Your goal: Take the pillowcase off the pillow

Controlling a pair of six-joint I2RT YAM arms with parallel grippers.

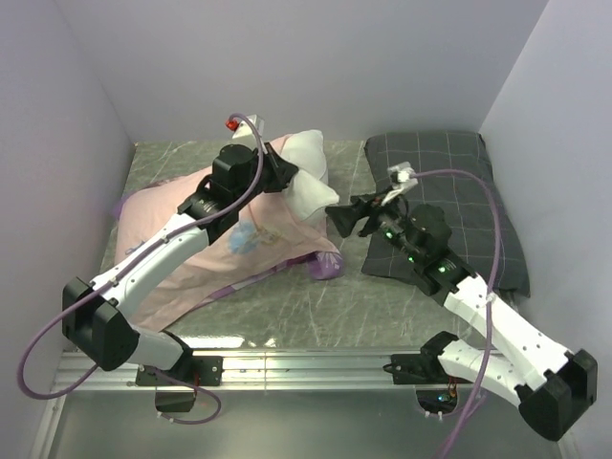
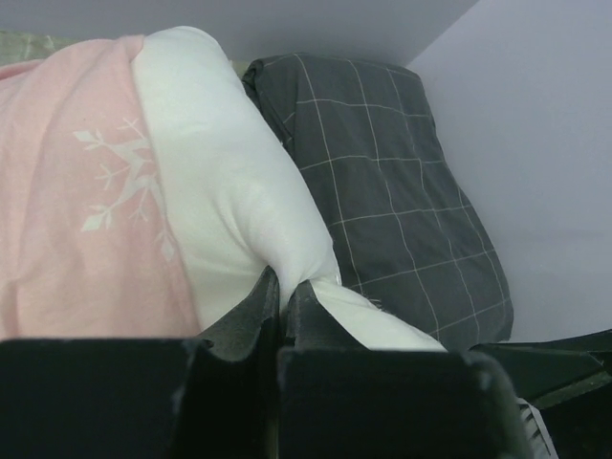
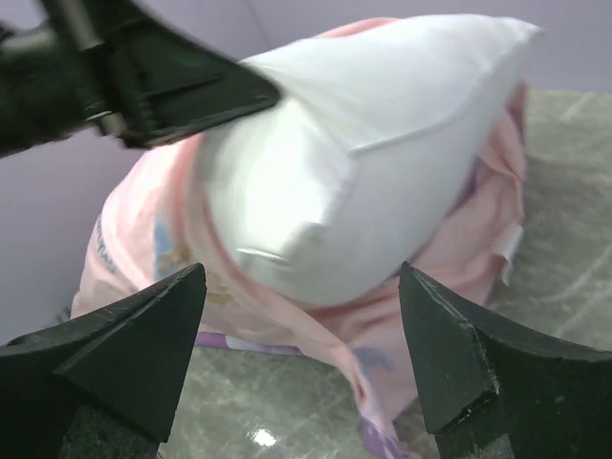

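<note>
Table [image 1: 287,306]: grey marbled top, boxed in by pale lilac walls.
Pillowcase [image 1: 210,253]: pink, snowflake print, lying left of centre. It covers most of the pillow, with its open end bunched near the far right.
Right gripper [image 3: 301,287]: jaws spread wide, holding nothing, aimed at the bare pillow end from just beside it.
Left gripper [image 2: 287,287]: jaws closed tight on a small pinch of the pillow's white corner.
Pillow [image 1: 308,172]: white and plump, only its far right end out of the case and lifted.
Grey pillow [image 1: 449,201]: dark, checked, at the right, under the right arm.
Risk, slip: the left pinch is small, so a hard pull could tear it free.
Risk, drag: nothing holds the case, so it would likely travel with the pillow.
Risk, wrong grab: the case hem sits close against the pillow, so the right jaws may close on both.
</note>
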